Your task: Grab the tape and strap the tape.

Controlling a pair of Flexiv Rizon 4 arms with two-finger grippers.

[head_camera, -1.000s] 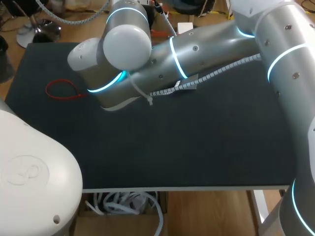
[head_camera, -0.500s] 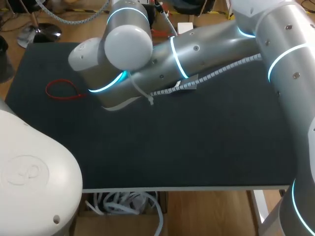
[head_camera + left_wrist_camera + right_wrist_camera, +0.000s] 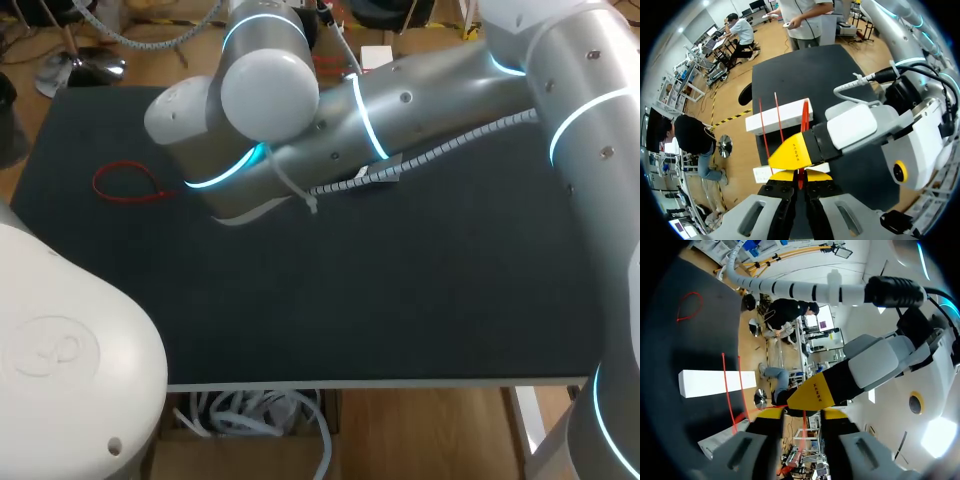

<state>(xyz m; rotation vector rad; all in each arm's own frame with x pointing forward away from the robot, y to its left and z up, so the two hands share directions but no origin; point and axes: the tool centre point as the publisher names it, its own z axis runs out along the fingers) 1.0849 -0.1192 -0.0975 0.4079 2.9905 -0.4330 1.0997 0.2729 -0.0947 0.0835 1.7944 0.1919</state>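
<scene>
A thin red strap (image 3: 804, 114) rises from my left gripper (image 3: 799, 176), which is shut on its lower end. A yellow fingertip (image 3: 790, 152) of my right gripper rests just above that grip. In the right wrist view my right gripper (image 3: 803, 415) stands open, its two fingers apart on either side of the red strap (image 3: 803, 426). The left gripper's yellow fingertip (image 3: 812, 390) lies just ahead of it. The strap's loose strands (image 3: 731, 390) run out over the black table. In the head view my right arm (image 3: 400, 110) reaches across to the left and hides both grippers.
A second red strap, closed into a loop (image 3: 125, 183), lies at the table's far left. A white block (image 3: 780, 116) lies on the black table (image 3: 400, 300) ahead of the grippers. My left arm's white housing (image 3: 60, 350) fills the near left corner.
My right arm's elbow has shifted slightly to the right in the head view. The red loop on the table has stayed put.
</scene>
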